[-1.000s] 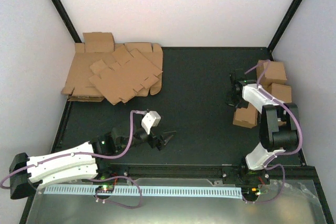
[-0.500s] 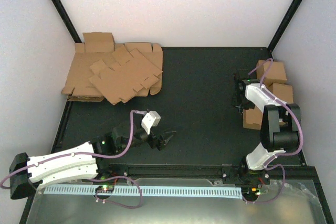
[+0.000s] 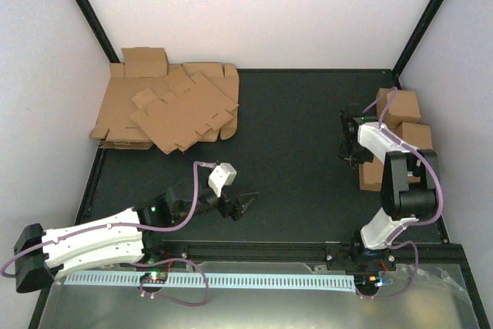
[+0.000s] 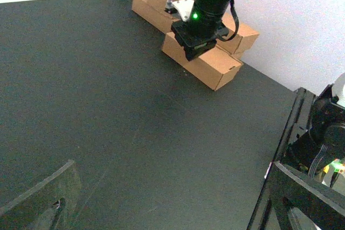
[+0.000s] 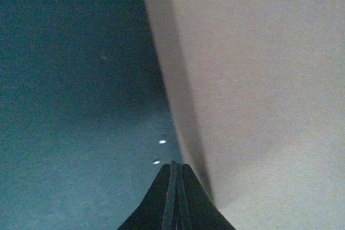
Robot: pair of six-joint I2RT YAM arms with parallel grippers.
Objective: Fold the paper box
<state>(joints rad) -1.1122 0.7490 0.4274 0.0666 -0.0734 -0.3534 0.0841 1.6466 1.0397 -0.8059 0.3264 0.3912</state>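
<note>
The paper box (image 3: 370,177) is a long, closed brown box lying at the right side of the black table (image 3: 293,136), partly under my right arm. In the left wrist view it (image 4: 211,68) lies in front of the other boxes. My right gripper (image 3: 351,152) is shut and empty, its tips pointing down against the box's left side; in the right wrist view the closed fingers (image 5: 173,187) sit beside the box's tan face (image 5: 264,79). My left gripper (image 3: 245,203) is open and empty high over the table's front middle, far from the box.
A heap of flat cardboard sheets (image 3: 173,109) lies at the back left. Two blocky cardboard cuboids (image 3: 400,104) (image 3: 416,136) stand against the right wall behind the paper box. The black frame rail (image 3: 262,250) runs along the front edge.
My right gripper has slid to the right and pushed the paper box towards the right wall and the cuboids. The left arm has barely moved.
</note>
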